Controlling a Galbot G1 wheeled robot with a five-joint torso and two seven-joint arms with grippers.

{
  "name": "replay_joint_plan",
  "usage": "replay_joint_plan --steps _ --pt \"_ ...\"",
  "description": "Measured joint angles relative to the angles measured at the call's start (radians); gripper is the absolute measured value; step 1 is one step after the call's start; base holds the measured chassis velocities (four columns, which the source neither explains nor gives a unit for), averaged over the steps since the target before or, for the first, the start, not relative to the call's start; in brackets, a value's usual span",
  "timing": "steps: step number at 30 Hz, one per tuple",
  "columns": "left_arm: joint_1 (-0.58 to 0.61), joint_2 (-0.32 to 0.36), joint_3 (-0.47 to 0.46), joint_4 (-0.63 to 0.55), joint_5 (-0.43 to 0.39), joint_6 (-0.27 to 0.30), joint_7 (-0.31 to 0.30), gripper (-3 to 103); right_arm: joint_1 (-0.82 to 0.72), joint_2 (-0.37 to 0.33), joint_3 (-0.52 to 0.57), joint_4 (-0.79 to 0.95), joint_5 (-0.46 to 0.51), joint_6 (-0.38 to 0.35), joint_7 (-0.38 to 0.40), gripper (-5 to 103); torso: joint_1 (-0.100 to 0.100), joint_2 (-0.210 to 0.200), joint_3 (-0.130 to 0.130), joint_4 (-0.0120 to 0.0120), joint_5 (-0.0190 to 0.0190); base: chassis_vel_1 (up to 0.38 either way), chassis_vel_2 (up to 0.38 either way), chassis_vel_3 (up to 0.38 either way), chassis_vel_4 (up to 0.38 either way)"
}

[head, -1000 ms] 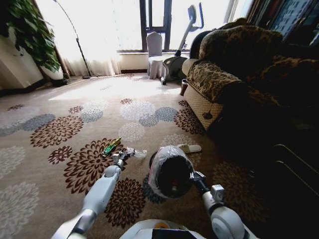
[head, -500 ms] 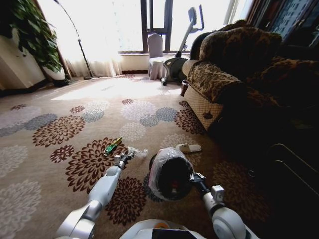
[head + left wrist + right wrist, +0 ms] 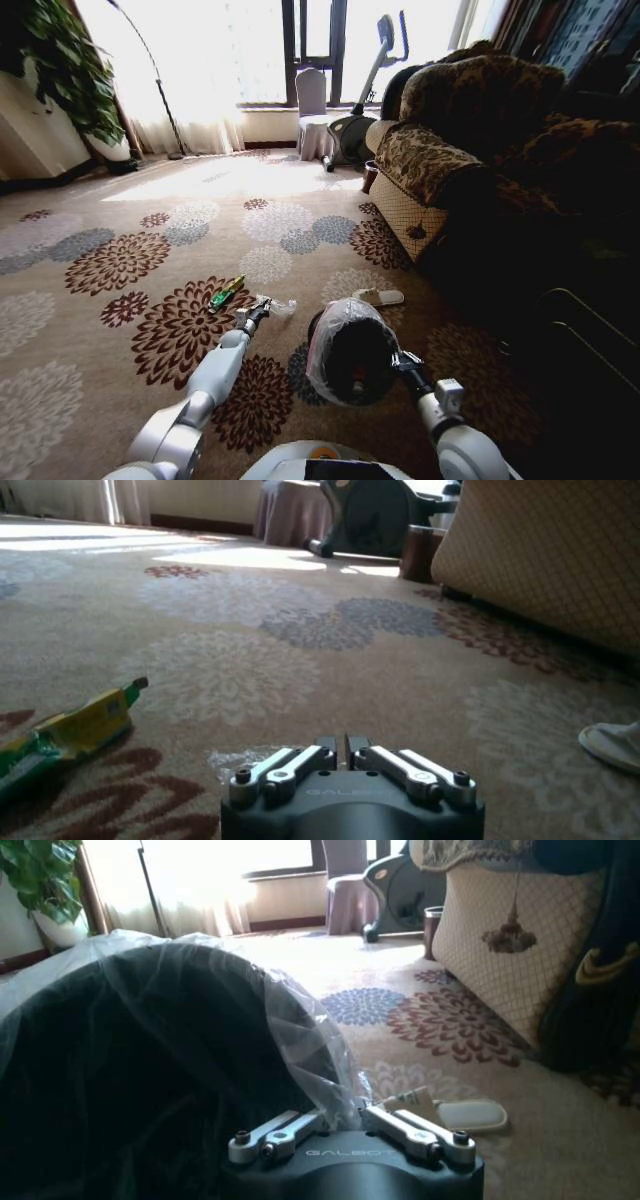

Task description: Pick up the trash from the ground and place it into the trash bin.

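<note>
On the floral-patterned beige carpet [image 3: 120,240], a green and yellow foil wrapper [image 3: 224,294] lies just to the left of the left pincer [image 3: 256,312] and slightly beyond it; in the left wrist view the same wrapper [image 3: 68,733] lies flat on the carpet, off to one side of the pincer [image 3: 347,744], apart from it. The left pincer hangs low over the floor with its two fingers pressed together, clenched on nothing that can be seen. Right at its tip, and just to its right, lies a crumpled scrap of clear plastic film [image 3: 279,307]; whether the fingers touch it cannot be told. Further right, the small round black trash bin with a translucent plastic bag liner [image 3: 348,349] is tipped so its mouth faces the robot, and the right pincer [image 3: 401,361] grasps its rim, fingers closed over the liner's edge [image 3: 330,1119]. Beyond the bin, a pale slipper [image 3: 379,297] rests on the carpet, near a brown patterned sofa [image 3: 450,150].
</note>
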Motion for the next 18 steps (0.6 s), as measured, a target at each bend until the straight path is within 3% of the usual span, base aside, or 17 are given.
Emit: replay_joint_plan --steps 2,5,7,8,11,13,17,18 --pt "0.009 0.009 0.0 -0.01 0.031 -0.014 -0.002 18 0.003 0.001 -0.002 -0.001 0.016 0.007 -0.033 0 0.0 0.0 0.0 0.0001 -0.0002 0.0 0.0 0.0 0.0" --pt "0.013 0.015 0.001 -0.014 0.04 -0.018 0.001 23 0.0 0.004 -0.005 -0.006 0.015 0.015 -0.054 0 0.0 0.0 0.0 0.0002 0.0 0.0 0.0 0.0 0.0" --pt "0.016 0.022 0.003 -0.016 0.065 -0.019 0.012 34 -0.007 0.013 -0.01 -0.009 0.008 0.019 -0.063 0 0.0 0.0 0.0 0.0002 0.0 0.0 0.0 0.0 0.0" --pt "0.016 0.022 0.003 -0.016 0.065 -0.019 0.012 34 -0.007 0.013 -0.01 -0.009 0.008 0.019 -0.063 0 0.0 0.0 0.0 0.0002 0.0 0.0 0.0 0.0 0.0" --pt "0.017 0.026 0.009 -0.013 0.085 -0.019 0.031 51 -0.011 0.017 -0.015 -0.01 0.001 0.019 -0.066 0 0.0 0.0 0.0 0.0001 0.0 -0.011 0.017 0.014 -0.009" --pt "0.017 0.026 0.01 -0.012 0.088 -0.02 0.035 51 -0.011 0.017 -0.015 -0.009 0.001 0.02 -0.066 0 0.0 0.0 0.0 0.0001 -0.0001 -0.044 0.052 0.066 -0.085" --pt "0.011 0.025 0.026 -0.005 0.092 -0.02 0.04 74 -0.012 0.02 -0.013 -0.009 0.0 0.032 -0.066 0 0.0 0.0 0.0 0.0001 0.0 -0.104 0.089 0.09 -0.096" --pt "0.009 0.025 0.031 -0.003 0.093 -0.019 0.043 74 -0.014 0.021 -0.012 -0.007 0.0 0.032 -0.066 0 0.0 0.0 0.0 0.0001 -0.0001 -0.102 0.105 0.113 -0.109"
